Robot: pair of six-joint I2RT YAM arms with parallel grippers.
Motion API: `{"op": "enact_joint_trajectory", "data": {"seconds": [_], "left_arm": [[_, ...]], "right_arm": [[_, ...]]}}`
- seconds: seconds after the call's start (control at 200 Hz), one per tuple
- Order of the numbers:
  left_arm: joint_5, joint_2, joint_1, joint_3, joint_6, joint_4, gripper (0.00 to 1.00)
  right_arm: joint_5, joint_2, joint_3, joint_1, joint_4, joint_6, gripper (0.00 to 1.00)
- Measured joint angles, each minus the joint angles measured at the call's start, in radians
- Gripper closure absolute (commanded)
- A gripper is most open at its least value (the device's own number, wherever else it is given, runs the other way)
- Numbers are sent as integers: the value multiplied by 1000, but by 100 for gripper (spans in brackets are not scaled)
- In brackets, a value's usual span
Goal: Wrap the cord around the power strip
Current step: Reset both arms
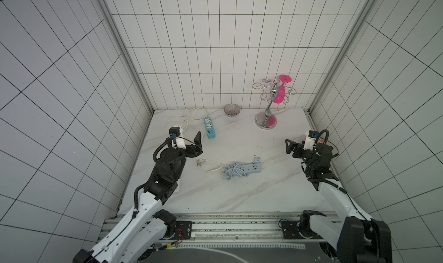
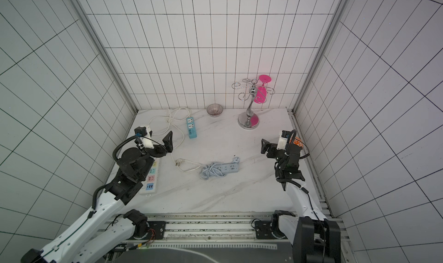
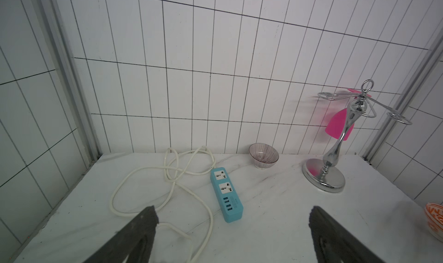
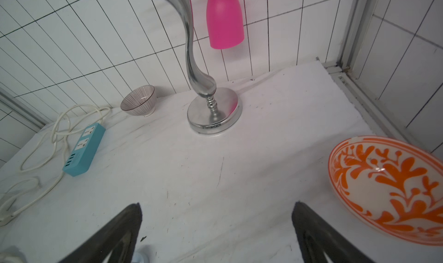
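Both your left fingers [image 3: 134, 235] and right fingers [image 4: 318, 233] gape wide, empty. The power strip [image 1: 250, 168] lies mid-bench [image 1: 239, 197], cord [image 1: 233, 173] bunched at its end nearer the left arm; its lettering is too small to read.

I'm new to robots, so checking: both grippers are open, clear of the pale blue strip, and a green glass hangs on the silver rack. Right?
The glass is pink, not green; see the right wrist view. Otherwise yes: the left gripper and right gripper are open, clear of the pale blue strip, and the glass hangs on the silver rack.
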Motion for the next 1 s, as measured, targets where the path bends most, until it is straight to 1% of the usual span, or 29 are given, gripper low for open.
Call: {"op": "enact_joint_trajectory", "data": {"seconds": [0.075,0.15,0.25,0.375,0.5,0.605,0.665,0.775,0.875,0.999], "left_arm": [[-39,10,0,6,1,-32,2],[-73,25,0,12,5,-50,2],[-117,50,0,16,16,-55,2],[-182,83,0,17,34,-52,2],[-255,123,0,17,71,-22,2],[-307,174,2,10,117,51,2],[-344,207,5,-9,146,108,2],[-382,285,28,-58,188,208,2],[-377,370,78,-85,210,277,2],[-324,481,159,-92,204,351,2]], "right_arm": [[33,35,-76,-1,147,-20,1],[63,108,-142,-1,274,-40,1],[90,206,-204,0,439,-61,1],[121,290,-280,0,660,-85,1],[133,388,-329,0,855,-100,1],[139,478,-351,0,988,-102,1],[143,504,-356,0,1015,-101,1],[143,485,-354,0,1021,-103,1],[137,483,-342,0,990,-107,1],[121,484,-307,0,924,-118,1]]}}
